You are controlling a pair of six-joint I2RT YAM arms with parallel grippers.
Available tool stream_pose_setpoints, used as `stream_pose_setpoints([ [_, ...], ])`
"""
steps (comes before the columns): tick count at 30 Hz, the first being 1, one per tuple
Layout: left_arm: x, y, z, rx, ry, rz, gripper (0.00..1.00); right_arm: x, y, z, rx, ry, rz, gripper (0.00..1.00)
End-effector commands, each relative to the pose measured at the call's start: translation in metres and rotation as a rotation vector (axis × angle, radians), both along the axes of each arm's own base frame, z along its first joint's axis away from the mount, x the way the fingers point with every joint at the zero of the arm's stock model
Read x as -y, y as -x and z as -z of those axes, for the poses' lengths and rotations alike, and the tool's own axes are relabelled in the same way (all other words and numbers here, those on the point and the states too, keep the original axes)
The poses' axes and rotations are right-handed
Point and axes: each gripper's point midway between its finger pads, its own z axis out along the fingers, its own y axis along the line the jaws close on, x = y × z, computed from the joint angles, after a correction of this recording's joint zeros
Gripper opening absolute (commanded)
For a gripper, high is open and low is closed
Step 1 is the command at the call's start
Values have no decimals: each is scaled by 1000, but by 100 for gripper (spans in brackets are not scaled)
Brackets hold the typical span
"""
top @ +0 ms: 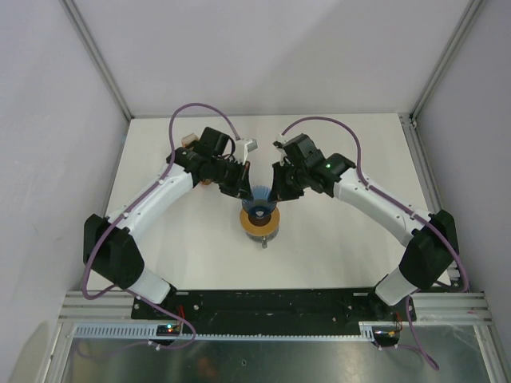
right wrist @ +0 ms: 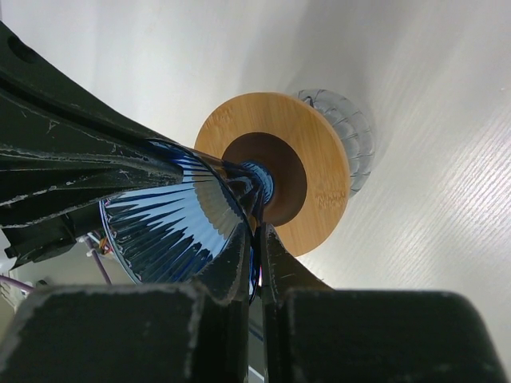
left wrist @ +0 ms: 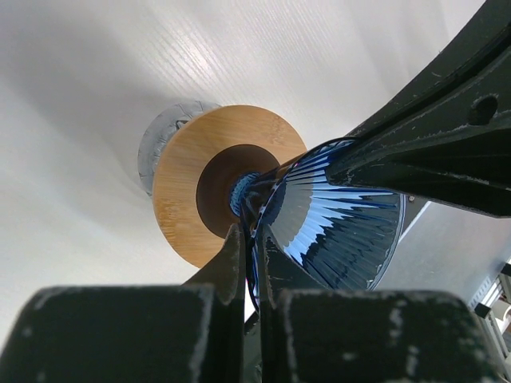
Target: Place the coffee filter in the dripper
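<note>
The dripper (top: 259, 209) is a blue ribbed cone with an orange-brown ring collar (top: 260, 225), tilted with its mouth toward the far side. My left gripper (top: 243, 190) is shut on the cone's thin wall from the left. In the left wrist view my left gripper (left wrist: 254, 239) pinches the blue rim (left wrist: 335, 223). My right gripper (top: 279, 191) is shut on the wall from the right, and in the right wrist view my right gripper (right wrist: 257, 239) pinches the blue cone (right wrist: 176, 223). The greyish clear base (right wrist: 351, 128) shows behind the collar. No coffee filter is in view.
A small white part sits on top of each gripper. A bit of orange-brown (top: 206, 182) shows under the left arm. Metal frame posts (top: 411, 120) stand at the table's far corners. White walls close in on both sides.
</note>
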Motion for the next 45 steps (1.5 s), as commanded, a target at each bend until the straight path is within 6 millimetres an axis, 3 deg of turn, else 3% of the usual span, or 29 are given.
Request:
stream_pose_setpoints([
  [1,8,16,6,-10,45,103,0,-4,-5,7,12,6,-42,0],
  [5,7,23,23,-67,39,113,0,-1,-3,3,19,11,-38,0],
  [10,8,29,27,-112,63,124,0,2,3,-1,19,17,-36,0],
  [30,7,38,44,-200,75,132,0,3,5,50,-101,59,-63,0],
  [37,10,39,28,-178,106,137,0,0,10,55,-131,50,-80,0],
  [42,14,36,-4,-112,157,146,0,-11,10,32,-83,-21,-83,0],
  [45,16,35,-11,-105,168,149,0,-12,7,25,-72,-42,-75,0],
])
